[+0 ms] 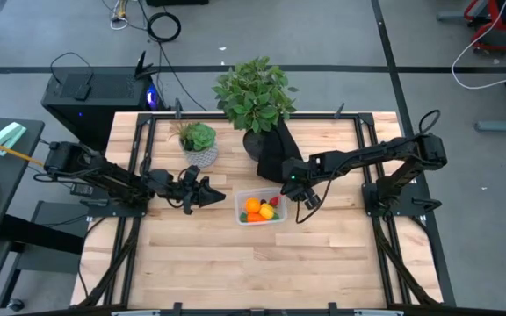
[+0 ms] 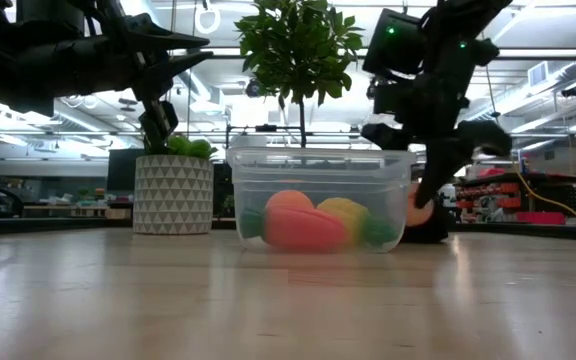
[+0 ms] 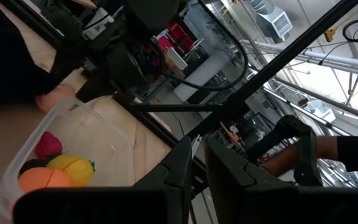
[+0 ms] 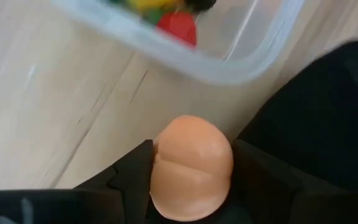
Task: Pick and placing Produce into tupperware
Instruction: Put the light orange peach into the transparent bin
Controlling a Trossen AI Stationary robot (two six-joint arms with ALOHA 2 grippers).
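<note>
While the right tool (image 4: 191, 171) grasps a smooth peach-coloured ball (image 4: 192, 165), the left tool (image 1: 207, 194) hangs clenched.

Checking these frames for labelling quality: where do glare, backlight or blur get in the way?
Low view: bright ceiling lights silhouette both arms, while the tupperware stays readable. Right wrist view: the peach-coloured ball is close and soft-edged. Left wrist view: glare whitens the far room.

Clear tupperware (image 2: 320, 170) — produce (image 2: 303, 225) inside — beside patterned pot (image 2: 172, 195)
</note>
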